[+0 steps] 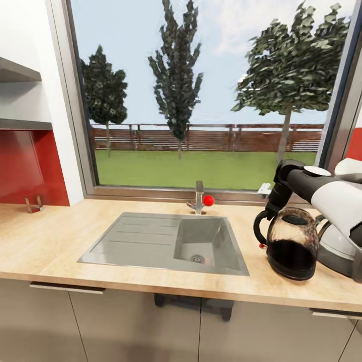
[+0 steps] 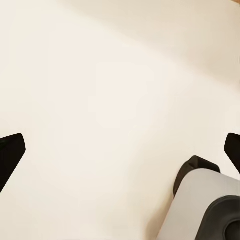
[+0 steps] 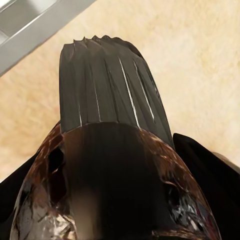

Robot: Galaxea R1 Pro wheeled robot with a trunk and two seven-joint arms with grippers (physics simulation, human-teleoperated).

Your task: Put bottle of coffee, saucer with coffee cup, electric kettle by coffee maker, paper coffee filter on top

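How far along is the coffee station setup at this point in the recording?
Nothing looks finished here. In hand: the electric kettle stands on the kitchen countertop to the right of the sink, with the right arm over it and the right gripper closed around it. Left: the kettle's final placement cannot be judged, since the coffee maker shows only partly and no bottle, filter, saucer or cup appears here.

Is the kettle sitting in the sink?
No, the kettle stands on the countertop to the right of the sink.
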